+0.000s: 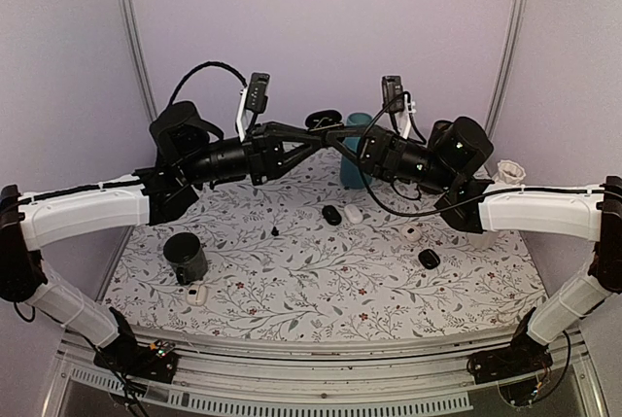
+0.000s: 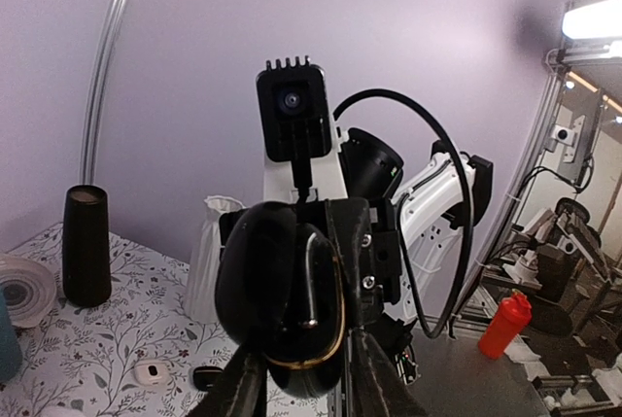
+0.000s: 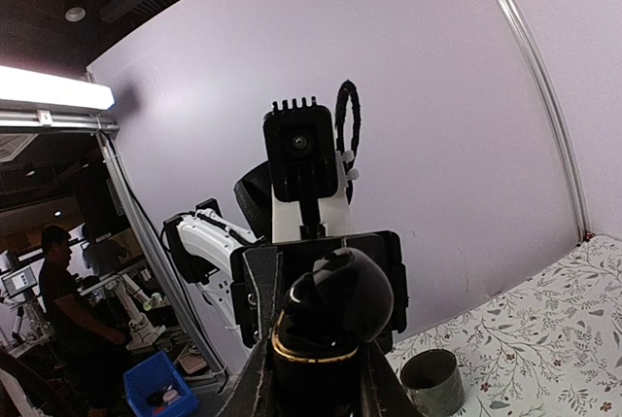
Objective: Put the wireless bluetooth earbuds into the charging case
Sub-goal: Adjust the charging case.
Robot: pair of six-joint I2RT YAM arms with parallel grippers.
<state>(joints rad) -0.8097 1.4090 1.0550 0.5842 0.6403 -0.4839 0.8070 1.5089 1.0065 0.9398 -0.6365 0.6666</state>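
The charging case (image 2: 292, 310) is glossy black with a gold rim and its lid is hinged open. My right gripper holds it in the air above the middle of the table. My left gripper (image 2: 306, 388) is part open around it from one side, and my right gripper (image 3: 316, 378) is shut on its lower half (image 3: 326, 339) from the other. In the top view the two grippers (image 1: 313, 139) (image 1: 342, 135) meet at the case (image 1: 326, 125). One tiny black earbud (image 1: 275, 231) lies on the tablecloth below. The other earbud is not visible.
On the floral cloth lie a black pod (image 1: 332, 214), a white pod (image 1: 353, 213), another white pod (image 1: 412, 232), a black pod (image 1: 429, 259) and a white pod (image 1: 198, 295). A black cup (image 1: 185, 257) stands front left and a teal cup (image 1: 355, 159) at the back.
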